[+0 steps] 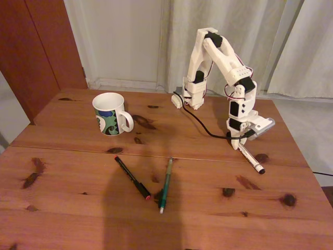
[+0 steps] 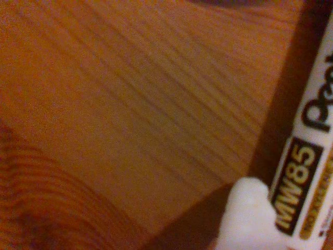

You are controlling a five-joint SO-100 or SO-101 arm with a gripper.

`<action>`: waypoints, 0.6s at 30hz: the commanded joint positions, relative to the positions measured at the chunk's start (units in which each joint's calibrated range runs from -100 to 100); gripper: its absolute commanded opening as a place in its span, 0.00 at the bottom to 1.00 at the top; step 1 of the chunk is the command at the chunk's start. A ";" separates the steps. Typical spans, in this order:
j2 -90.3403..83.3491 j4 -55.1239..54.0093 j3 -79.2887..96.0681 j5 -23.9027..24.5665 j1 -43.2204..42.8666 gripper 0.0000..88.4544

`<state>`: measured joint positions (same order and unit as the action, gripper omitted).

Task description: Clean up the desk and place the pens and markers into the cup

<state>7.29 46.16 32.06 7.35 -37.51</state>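
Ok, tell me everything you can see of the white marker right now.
The white marker is a thick white barrel with a black tip, lying on the desk at the right in the fixed view, angled down-right. Its upper end sits at the gripper; whether the jaws clamp it is unclear. The wrist view shows its label, black and gold, reading MW85.

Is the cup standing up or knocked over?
Standing up. The cup sits upright on the desk, its open mouth facing up and handle sticking out sideways.

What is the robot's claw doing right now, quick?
Gripper: down at the desk, around the white marker; whether it has squeezed shut on it cannot be told.
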 commanded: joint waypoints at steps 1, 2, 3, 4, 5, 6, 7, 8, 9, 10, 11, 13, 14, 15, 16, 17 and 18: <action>-0.30 -1.22 -0.41 0.09 -0.24 0.11; -0.38 -1.22 -0.32 0.09 -0.24 0.08; -0.54 -1.22 -0.23 0.09 -0.08 0.04; -0.71 -1.22 0.22 0.09 0.16 0.00; -0.71 -1.22 0.67 0.09 0.16 0.00; -0.71 -1.22 1.12 0.09 0.24 0.01; -0.88 -1.22 1.39 0.09 0.32 0.01; -0.96 -1.22 1.39 0.09 0.40 0.01; -1.45 -1.22 1.30 0.09 0.56 0.01; -2.53 -1.22 1.39 0.09 1.37 0.01; -4.27 -1.22 1.57 0.09 2.57 0.01; -8.98 -1.22 1.94 0.09 5.31 0.01; -11.88 -1.30 2.21 -0.07 6.91 0.01; -14.69 -1.30 2.48 -0.12 8.52 0.01; -17.42 -1.56 2.84 -0.17 10.21 0.01; -20.07 -2.25 3.47 -0.17 12.06 0.01; -22.47 -3.54 4.37 -0.17 14.15 0.01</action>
<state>-5.51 45.33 35.80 7.35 -28.27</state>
